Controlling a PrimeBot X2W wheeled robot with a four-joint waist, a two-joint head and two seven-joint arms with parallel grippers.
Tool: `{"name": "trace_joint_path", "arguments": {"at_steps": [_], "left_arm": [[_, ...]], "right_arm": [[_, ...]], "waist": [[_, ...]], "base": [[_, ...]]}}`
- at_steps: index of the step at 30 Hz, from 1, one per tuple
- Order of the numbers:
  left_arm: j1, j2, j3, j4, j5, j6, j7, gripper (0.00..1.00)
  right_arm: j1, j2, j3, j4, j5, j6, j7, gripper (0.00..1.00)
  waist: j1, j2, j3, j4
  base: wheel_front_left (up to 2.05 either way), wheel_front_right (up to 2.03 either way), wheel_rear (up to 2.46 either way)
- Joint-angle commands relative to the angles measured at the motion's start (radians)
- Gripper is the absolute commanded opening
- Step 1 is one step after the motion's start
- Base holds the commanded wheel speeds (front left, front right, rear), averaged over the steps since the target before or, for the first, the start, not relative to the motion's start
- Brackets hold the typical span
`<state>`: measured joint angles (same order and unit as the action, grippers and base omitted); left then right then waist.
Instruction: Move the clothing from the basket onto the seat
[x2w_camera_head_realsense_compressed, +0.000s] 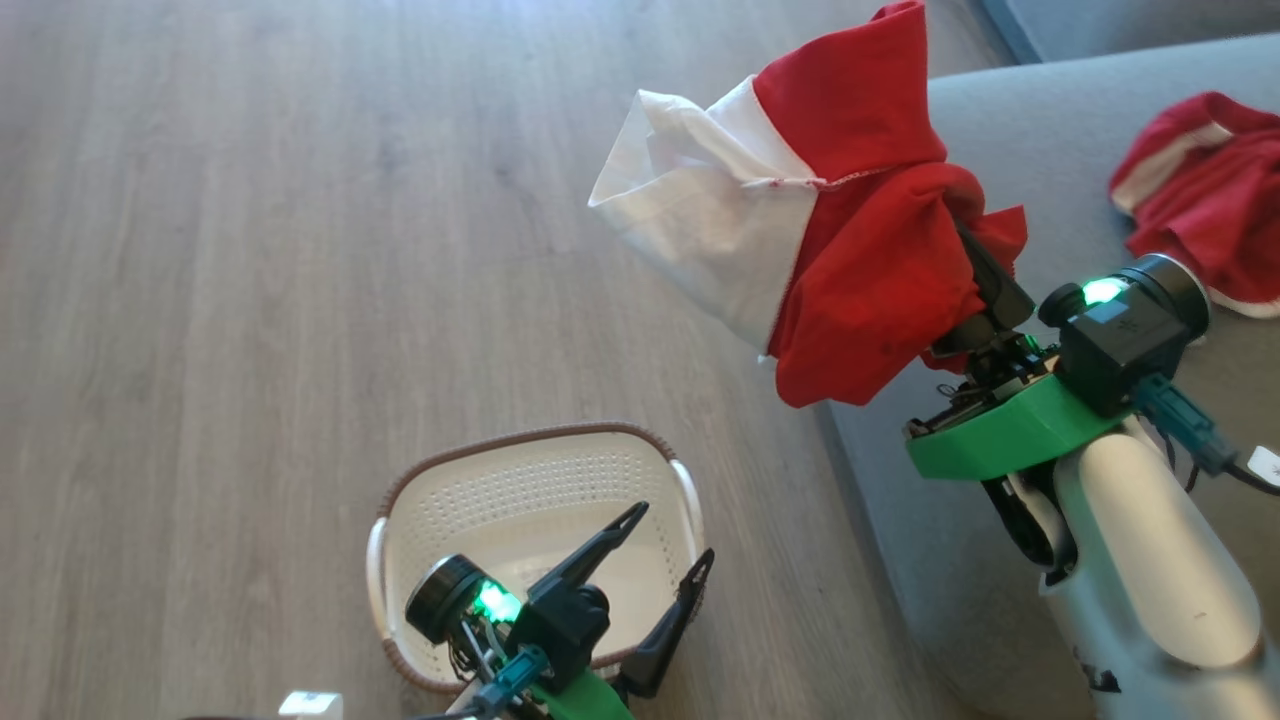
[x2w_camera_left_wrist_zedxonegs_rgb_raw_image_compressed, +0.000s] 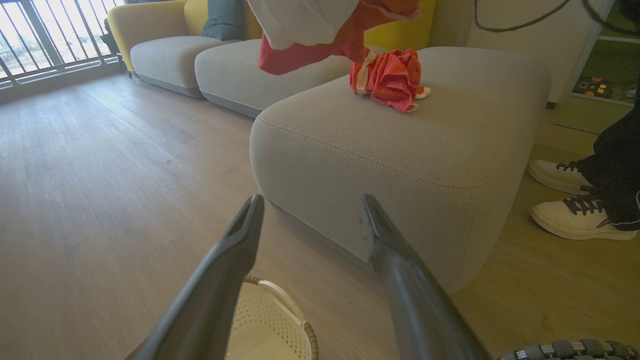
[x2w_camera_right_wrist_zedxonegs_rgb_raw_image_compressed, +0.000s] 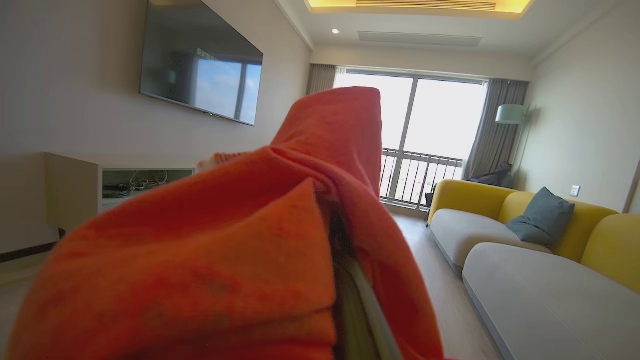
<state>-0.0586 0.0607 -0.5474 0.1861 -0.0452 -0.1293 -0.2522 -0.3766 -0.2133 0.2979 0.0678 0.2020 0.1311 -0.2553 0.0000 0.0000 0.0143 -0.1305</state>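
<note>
My right claw (x2w_camera_head_realsense_compressed: 972, 245) clamps the red garment (x2w_camera_head_realsense_compressed: 860, 230), left claw (x2w_camera_head_realsense_compressed: 672, 540) apart; cloth overhangs the seat's (x2w_camera_head_realsense_compressed: 1040, 180) left edge, so releasing now could drop it on the floor (x2w_camera_head_realsense_compressed: 300, 250).

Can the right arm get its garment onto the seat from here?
Probably yes: the right gripper, shut on the red garment, is raised by the edge of the seat, with bare upholstery right beside it.

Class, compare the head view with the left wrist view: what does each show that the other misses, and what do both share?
Head view's own: the right hand shut on the raised garment, with its pale forearm. Left wrist view's own: a person's white shoes, a balcony railing, yellow backrests. Shared: basket, grey seat, the second garment lying on it, the raised garment, the open left hand.
</note>
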Motion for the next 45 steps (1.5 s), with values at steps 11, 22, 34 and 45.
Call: {"name": "trace_joint_path", "arguments": {"at_steps": [11,22,34,45], "left_arm": [[-0.06,-0.009,0.023,-0.041,0.003,-0.001,-0.01,1.0],[-0.072,-0.004,0.009,-0.046,0.001,-0.001,-0.01,1.0],[-0.135,-0.005,-0.093,-0.024,-0.027,-0.001,-0.01,1.0],[-0.165,0.0,-0.111,-0.01,-0.046,-0.001,-0.01,1.0]], "right_arm": [[0.006,0.01,-0.063,-0.058,-0.012,0.0,-0.006,0.0],[0.033,0.031,-0.129,-0.069,-0.027,0.0,-0.006,0.0],[0.098,0.037,-0.268,-0.116,-0.058,0.0,-0.006,0.0],[0.129,0.039,-0.361,-0.146,-0.073,0.0,-0.006,0.0]], "waist": [[0.0,0.0,0.05,-0.17],[0.0,0.0,0.056,-0.318],[0.0,0.0,0.083,-0.382],[0.0,0.0,0.088,-0.384]], "base": [[0.0,0.0,0.0],[0.0,0.0,0.0],[0.0,0.0,0.0],[0.0,0.0,0.0]]}}
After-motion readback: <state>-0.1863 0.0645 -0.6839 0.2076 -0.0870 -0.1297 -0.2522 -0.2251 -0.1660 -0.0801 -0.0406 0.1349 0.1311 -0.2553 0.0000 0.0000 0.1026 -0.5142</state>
